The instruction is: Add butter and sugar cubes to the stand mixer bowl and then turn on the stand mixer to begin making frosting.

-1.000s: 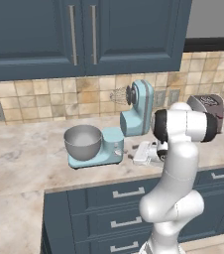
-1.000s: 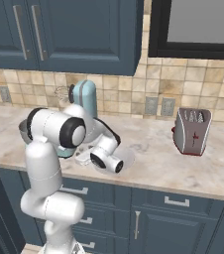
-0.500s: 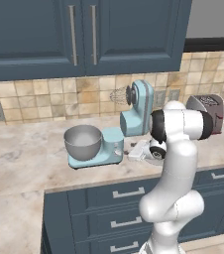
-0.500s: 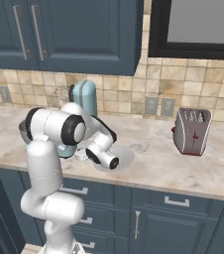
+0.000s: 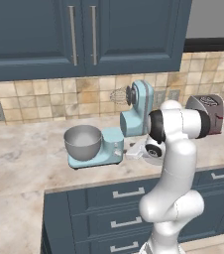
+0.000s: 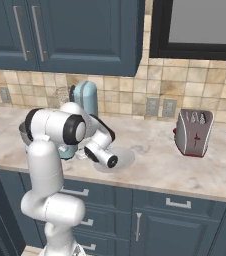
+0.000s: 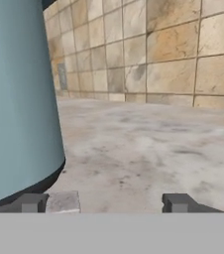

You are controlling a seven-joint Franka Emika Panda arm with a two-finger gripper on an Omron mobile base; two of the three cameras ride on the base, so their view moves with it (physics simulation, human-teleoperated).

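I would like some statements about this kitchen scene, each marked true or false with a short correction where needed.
1. The stand mixer has its head tilted up. True.
2. The stand mixer bowl sits on the mixer's base. True.
3. The toaster stands left of the mixer. False: in both base views it stands to the right.
4. The gripper fingers are pressed together. False: a wide gap of bare counter shows between them.
5. The cabinet doors above are open. False: they are closed.
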